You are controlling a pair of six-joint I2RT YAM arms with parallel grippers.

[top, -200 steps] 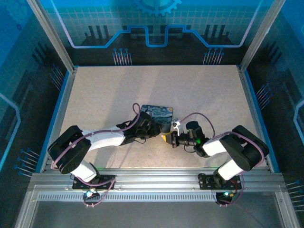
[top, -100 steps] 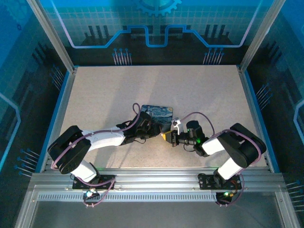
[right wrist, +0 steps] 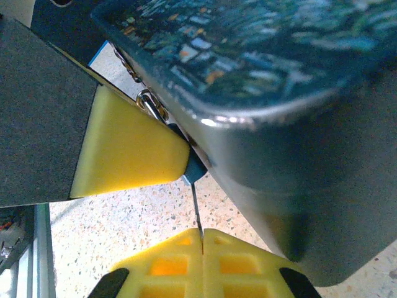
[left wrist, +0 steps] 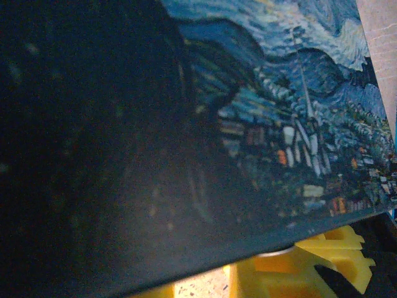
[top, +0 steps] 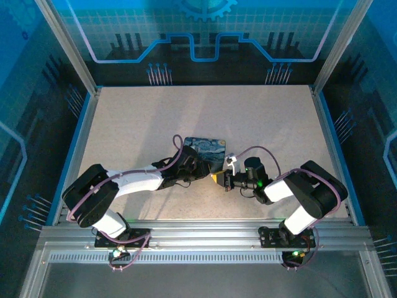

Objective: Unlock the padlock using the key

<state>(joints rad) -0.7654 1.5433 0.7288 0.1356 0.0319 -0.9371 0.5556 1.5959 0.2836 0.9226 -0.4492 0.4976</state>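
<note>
From overhead I saw both grippers meet at the near edge of the painted tin [top: 208,149], which lay on the speckled table [top: 142,118]. The left gripper [top: 202,169] sat against the tin's near left side and the right gripper [top: 216,178] just off its near right corner. On the right wrist camera the right gripper's yellow fingertips were pressed together below the tin's rounded corner, pinching the key [right wrist: 195,208], a thin dark sliver that stood up out of the seam between them. Its tip reached a small dark block I took for the padlock [right wrist: 191,166], wedged between the tin's side wall and a yellow finger of the left gripper, with a shiny metal loop [right wrist: 147,103] just above it. I could not tell whether the left gripper was open or closed; its camera looked close along the tin's painted lid
</note>
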